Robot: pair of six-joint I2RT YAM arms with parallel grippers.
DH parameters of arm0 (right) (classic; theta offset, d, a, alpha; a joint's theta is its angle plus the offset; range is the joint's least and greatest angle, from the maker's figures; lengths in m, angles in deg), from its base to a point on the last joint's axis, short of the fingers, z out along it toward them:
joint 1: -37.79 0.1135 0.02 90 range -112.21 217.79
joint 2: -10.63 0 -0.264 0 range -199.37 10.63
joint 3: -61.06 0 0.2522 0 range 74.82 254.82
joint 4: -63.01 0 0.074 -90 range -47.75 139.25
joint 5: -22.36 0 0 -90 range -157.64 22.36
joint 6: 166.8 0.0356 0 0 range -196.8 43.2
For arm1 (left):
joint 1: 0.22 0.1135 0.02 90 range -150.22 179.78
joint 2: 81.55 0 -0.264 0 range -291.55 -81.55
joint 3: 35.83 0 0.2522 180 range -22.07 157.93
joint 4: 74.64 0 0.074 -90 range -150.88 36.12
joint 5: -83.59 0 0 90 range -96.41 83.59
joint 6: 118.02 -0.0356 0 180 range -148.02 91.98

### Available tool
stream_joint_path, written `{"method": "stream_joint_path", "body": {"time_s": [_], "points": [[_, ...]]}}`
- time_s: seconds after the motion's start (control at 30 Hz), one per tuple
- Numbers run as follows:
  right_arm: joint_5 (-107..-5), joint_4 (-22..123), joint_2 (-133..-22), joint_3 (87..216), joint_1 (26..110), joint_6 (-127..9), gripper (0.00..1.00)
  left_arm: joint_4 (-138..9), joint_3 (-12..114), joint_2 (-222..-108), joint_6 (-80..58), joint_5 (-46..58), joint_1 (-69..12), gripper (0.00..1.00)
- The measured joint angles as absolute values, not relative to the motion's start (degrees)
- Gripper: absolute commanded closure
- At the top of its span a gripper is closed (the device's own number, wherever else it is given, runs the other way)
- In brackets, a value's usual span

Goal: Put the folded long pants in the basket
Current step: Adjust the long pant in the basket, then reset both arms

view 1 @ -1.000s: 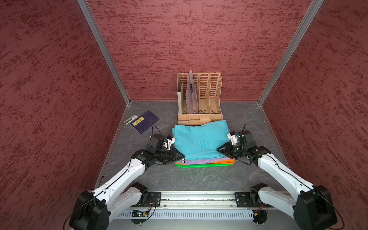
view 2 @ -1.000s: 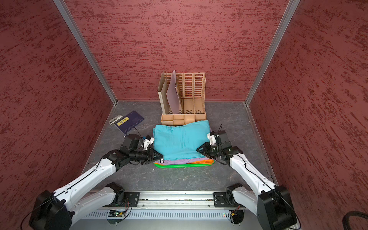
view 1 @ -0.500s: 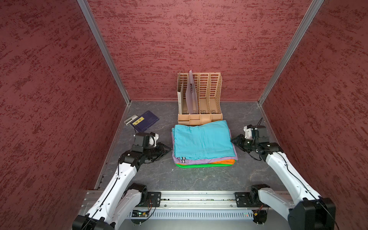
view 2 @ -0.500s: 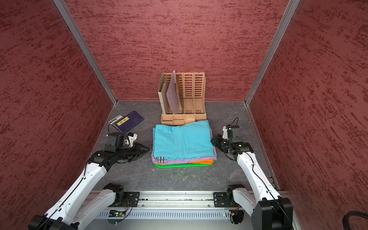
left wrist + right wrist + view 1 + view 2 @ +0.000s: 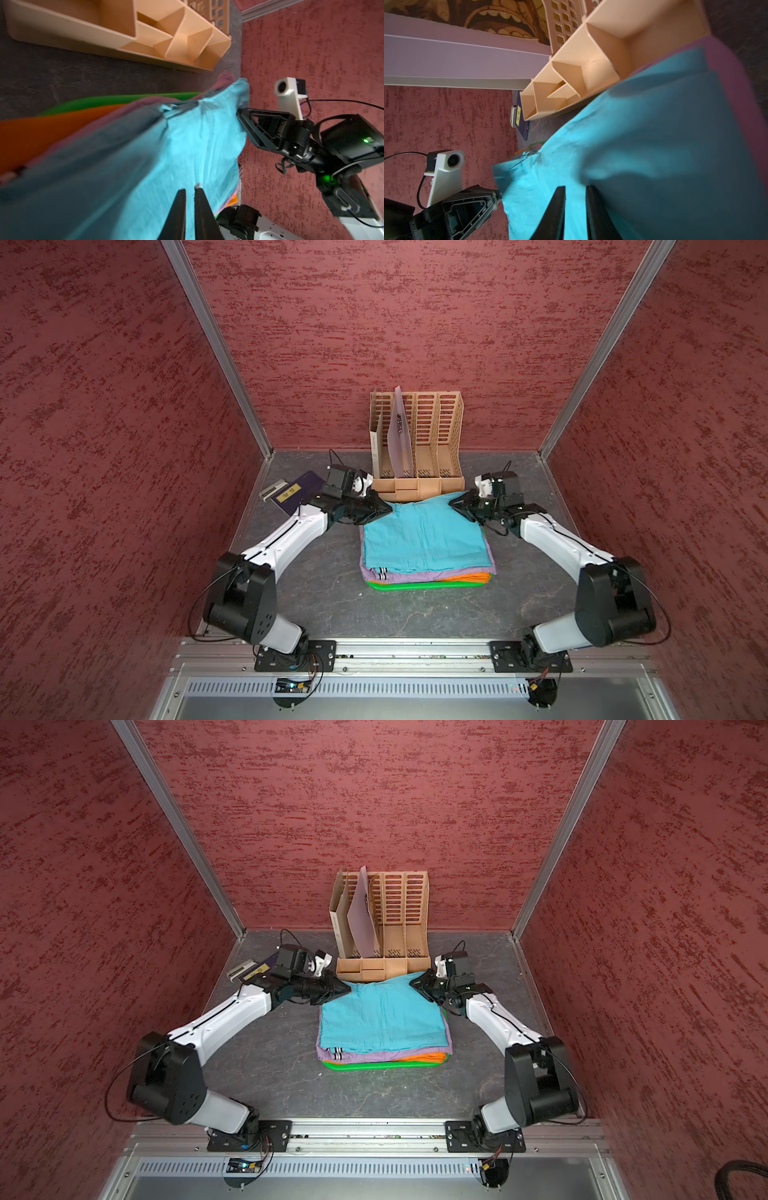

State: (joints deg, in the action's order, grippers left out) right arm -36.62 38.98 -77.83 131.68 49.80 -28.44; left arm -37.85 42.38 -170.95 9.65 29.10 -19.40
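Your left gripper [image 5: 388, 509] has its black fingers [image 5: 178, 207] all but closed, pinching the far left corner of the turquoise pants [image 5: 424, 539]. Your right gripper [image 5: 451, 502] pinches the far right corner, a narrow gap between its fingers. That soft, crinkled cloth tops a flat stack of three visible folded pairs, with lilac pants [image 5: 419, 575] and orange pants [image 5: 473, 577] beneath. They lie in one green plastic basket [image 5: 415, 586], of which only the rounded rim shows. Behind it stands one beige slotted file organizer [image 5: 436, 435], and one dark blue booklet [image 5: 299, 493] lies flat nearby.

The file organizer [image 5: 417, 487] stands just behind the pants stack [image 5: 424, 539] — bare floor [image 5: 415, 614] in front gives open approach
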Motion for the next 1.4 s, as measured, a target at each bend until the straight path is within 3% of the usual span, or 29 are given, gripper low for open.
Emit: {"method": "stream_joint_path", "body": {"time_s": [0.23, 0.3, 0.37, 0.43, 0.6, 0.63, 0.8, 1.0, 1.2, 1.4], "points": [[-36.22, 43.79, -80.63, 131.31, 46.02, -27.32, 0.79, -42.42, 37.7, -171.3, 10.11, 30.08, -13.19, 0.87], [-36.14, 43.95, -80.56, 131.0, 44.1, -27.43, 0.79, -43.65, 36.76, -170.8, 10.08, 30.85, -11.9, 0.82], [-36.22, 43.49, -79.95, 131.0, 42.7, -28.11, 0.75, -44.45, 35.6, -169.25, 9.93, 30.76, -10.85, 0.69], [-37.21, 41.89, -78.23, 131.0, 41.28, -29.73, 0.66, -44.41, 34.27, -166.06, 9.89, 29.29, -9.67, 0.56], [-47.83, 34.13, -68.98, 130.85, 36.38, -38.25, 0.4, -41.09, 29.26, -152.29, 8.05, 14.43, -4.01, 0.06], [-50.5, 33.5, -67.28, 130.59, 35.79, -39.85, 0.36, -40.63, 28.32, -149.75, 7.7, 10.61, -3.66, 0.0], [-65.82, 37.54, -56.72, 120.38, 35.01, -49.16, 0.02, -45.7, 17.57, -134.3, 0.45, -12.32, -5.19, 0.0], [-75.85, 49.85, -56.0, 101.96, 35.01, -57.09, 0.02, -62.94, -1.79, -130.25, -12.71, -22.97, -7.88, 0.0], [-77.6, 68.64, -59.17, 93.74, 35.03, -61.88, 0.02, -80.69, -7.48, -142.6, -19.82, -21.61, -4.69, 0.0], [-75.44, 96.84, -71.65, 90.72, 35.2, -68.06, 0.02, -100.08, -6.1, -157.99, -25.59, -14.99, -1.85, 0.0]]}}
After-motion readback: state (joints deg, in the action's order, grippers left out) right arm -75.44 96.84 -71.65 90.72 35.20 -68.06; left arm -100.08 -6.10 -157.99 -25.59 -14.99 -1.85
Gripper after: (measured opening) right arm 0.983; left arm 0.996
